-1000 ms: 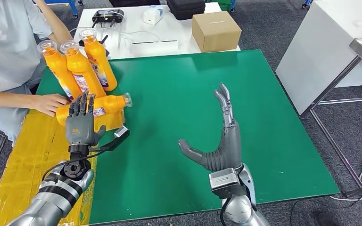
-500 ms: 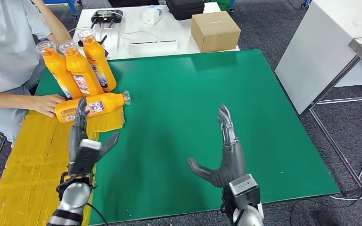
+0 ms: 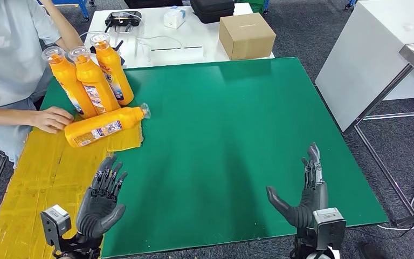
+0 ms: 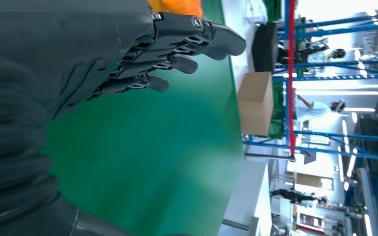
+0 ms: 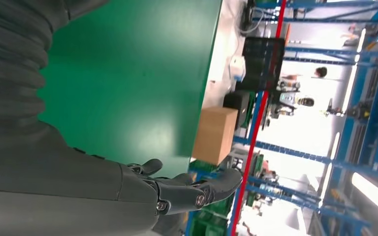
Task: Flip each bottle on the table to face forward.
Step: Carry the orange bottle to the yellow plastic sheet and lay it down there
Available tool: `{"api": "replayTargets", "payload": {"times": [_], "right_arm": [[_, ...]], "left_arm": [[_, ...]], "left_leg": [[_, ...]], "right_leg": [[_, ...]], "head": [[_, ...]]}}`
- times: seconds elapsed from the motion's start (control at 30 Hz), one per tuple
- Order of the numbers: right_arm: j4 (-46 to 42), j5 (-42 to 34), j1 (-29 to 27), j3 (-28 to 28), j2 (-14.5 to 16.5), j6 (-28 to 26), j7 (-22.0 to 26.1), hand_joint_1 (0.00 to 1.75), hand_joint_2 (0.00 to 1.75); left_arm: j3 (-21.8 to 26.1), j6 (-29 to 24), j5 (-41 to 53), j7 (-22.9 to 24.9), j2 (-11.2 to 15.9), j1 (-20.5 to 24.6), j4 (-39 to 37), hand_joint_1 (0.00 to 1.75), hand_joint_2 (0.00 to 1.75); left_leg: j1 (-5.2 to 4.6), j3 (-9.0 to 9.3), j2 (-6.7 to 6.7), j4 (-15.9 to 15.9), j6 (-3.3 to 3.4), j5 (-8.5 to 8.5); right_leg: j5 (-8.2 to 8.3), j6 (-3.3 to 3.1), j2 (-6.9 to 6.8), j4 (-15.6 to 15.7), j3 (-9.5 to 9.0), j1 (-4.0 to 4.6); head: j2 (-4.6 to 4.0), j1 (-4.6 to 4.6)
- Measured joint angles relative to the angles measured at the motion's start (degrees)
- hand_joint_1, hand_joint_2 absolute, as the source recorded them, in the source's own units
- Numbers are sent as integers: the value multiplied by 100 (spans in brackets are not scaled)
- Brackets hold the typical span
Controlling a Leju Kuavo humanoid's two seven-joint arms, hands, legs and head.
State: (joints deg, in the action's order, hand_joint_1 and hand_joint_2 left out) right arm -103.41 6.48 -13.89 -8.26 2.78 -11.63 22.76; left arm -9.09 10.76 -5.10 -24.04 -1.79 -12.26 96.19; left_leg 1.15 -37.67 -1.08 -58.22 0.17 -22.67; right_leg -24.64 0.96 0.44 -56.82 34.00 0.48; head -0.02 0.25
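Pulling back to the near table edge, left hand (image 3: 101, 202) and right hand (image 3: 307, 197) hang open, empty; person's hand (image 3: 54, 118) holds the lying bottle (image 3: 105, 125) beside three standing bottles (image 3: 90, 78).

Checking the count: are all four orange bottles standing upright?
No: three bottles stand upright, while the fourth bottle lies on its side on the yellow mat, touched by a person's hand.

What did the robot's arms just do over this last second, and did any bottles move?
Both hands, left hand and right hand, drew back to the near table edge, empty. The left left the lying bottle, which a person's hand touches; it tilted slightly. The three standing bottles stayed.
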Motion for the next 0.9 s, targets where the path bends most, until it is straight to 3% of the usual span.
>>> {"api": "replayTargets", "payload": {"times": [0.53, 0.9], "right_arm": [[-77, 373, -134, 124, 107, -162, 42, 0, 175], [-76, 653, -138, 34, 111, -345, 57, 0, 175]], "left_arm": [[-8, -120, 337, -21, -49, -122, 0, 0, 175], [-175, -596, 705, -140, -92, -125, -4, 0, 175]], "left_leg": [[0, 2, 0, 0, 0, 0], [0, 4, 0, 0, 0, 0]], "right_leg": [[0, 0, 0, 0, -2, 0], [0, 0, 0, 0, -4, 0]], "head": [[0, -1], [0, -1]]}}
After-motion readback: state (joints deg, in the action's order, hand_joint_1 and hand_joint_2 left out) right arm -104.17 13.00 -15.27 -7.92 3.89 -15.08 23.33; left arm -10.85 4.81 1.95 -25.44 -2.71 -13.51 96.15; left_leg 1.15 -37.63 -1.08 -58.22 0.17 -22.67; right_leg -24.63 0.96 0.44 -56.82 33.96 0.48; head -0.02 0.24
